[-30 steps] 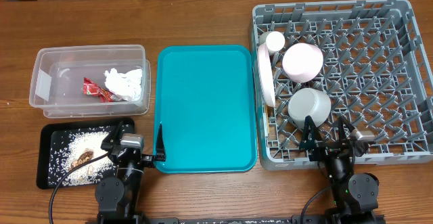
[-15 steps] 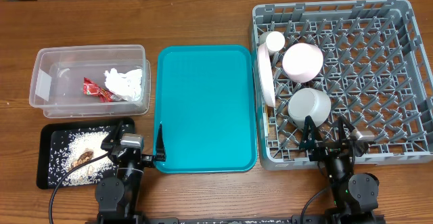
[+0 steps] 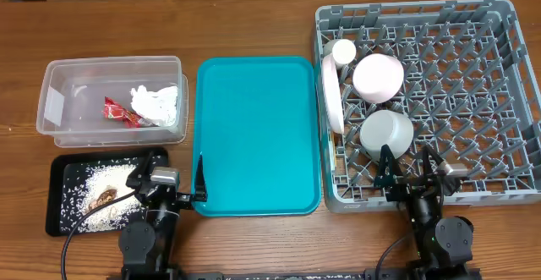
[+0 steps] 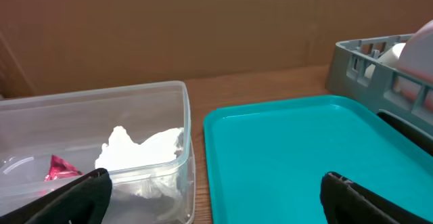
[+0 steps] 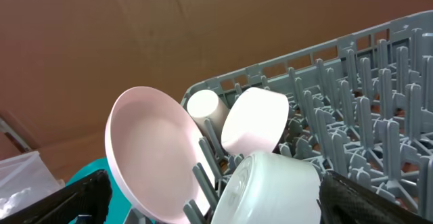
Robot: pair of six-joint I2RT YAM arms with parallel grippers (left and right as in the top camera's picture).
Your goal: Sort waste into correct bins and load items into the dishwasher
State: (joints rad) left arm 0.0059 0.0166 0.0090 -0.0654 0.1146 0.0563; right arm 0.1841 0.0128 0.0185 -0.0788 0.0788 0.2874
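Plate and cup stand in dish rack; I read left fingers and right fingers released, gripping nothing.

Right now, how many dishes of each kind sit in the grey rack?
Plate: 1
Cup: 1
Bowls: 2, pink bowl and whitish bowl
Total: 4
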